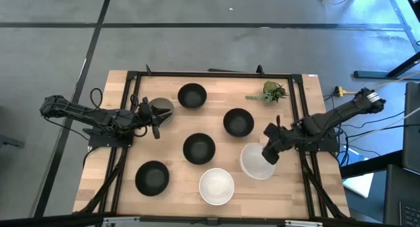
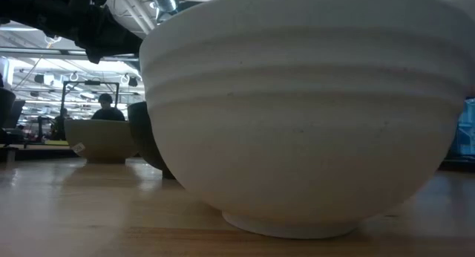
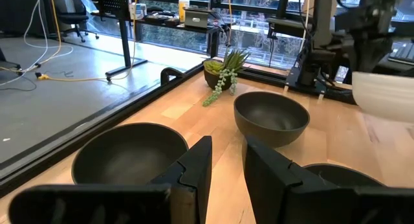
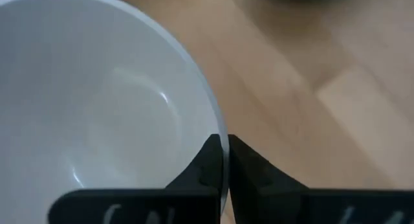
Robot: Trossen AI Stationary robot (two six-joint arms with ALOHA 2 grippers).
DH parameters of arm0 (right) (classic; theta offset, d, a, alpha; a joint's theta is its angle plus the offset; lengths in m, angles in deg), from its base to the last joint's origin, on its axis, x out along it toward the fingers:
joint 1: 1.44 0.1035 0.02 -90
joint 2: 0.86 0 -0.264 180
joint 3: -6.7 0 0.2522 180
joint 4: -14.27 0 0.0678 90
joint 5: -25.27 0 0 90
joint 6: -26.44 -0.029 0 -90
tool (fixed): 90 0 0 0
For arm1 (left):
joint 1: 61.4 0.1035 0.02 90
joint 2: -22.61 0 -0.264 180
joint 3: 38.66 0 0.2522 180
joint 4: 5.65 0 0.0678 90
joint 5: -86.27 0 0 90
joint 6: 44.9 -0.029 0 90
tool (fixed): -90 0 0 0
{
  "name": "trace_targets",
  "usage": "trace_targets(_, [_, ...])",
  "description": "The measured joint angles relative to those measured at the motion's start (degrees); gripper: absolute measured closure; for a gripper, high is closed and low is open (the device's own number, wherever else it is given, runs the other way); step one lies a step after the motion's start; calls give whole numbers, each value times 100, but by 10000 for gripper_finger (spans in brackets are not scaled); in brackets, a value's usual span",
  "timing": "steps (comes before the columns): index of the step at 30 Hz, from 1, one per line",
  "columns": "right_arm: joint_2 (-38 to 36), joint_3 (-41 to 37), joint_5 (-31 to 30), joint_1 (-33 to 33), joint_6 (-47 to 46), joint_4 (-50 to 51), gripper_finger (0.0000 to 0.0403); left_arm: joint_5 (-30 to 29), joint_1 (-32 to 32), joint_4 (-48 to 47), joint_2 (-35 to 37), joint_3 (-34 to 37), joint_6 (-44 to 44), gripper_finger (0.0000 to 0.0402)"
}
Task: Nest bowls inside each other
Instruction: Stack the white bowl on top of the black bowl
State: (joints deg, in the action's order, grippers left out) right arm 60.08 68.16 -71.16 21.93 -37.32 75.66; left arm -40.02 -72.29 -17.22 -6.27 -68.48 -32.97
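Four black bowls stand apart on the wooden table (image 1: pixel 118 155): far (image 1: pixel 192 95), right of centre (image 1: pixel 238 122), centre (image 1: pixel 199 148) and near left (image 1: pixel 152 177). One white bowl (image 1: pixel 216 186) rests on its foot near the front edge. My right gripper (image 1: pixel 270 155) is shut on a second white bowl (image 1: pixel 256 163), which hangs above the table. At the left, a grey-green bowl (image 1: pixel 164 107) sits partly under my left gripper (image 1: pixel 156 119). The left gripper (image 3: pixel 226 166) is open and holds nothing. My right gripper pinches the white bowl's rim (image 4: pixel 218 130), on the bowl's right side, with one finger inside the bowl and one outside. The fingers slant down from the table's right. The bowl (image 3: pixel 385 94) is lifted clear of the table, its opening up.
A small green plant sprig (image 1: pixel 272 92) lies at the far right of the table. A black frame rail (image 1: pixel 216 74) runs around the table's far edge and sides. People and desks show in the room beyond.
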Motion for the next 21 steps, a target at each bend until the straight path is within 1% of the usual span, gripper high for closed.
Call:
trace_targets(4, [451,610,-1,-446,823,-2,393,0,-1,0,0,0,2,320])
trace_targets(9, [1237,1494,29,-934,2040,-16,393,0,-1,0,-1,0,20,320])
trace_targets(15, [2184,2533,154,-1422,3326,-233,393,0,-1,-2,0,0,292,320])
trace_targets(18, [2625,2953,465,-1678,3664,-420,393,0,0,-2,-2,0,293,320])
trace_targets(21, [3038,3286,646,-1874,3873,-494,393,0,-2,-4,-2,0,293,320])
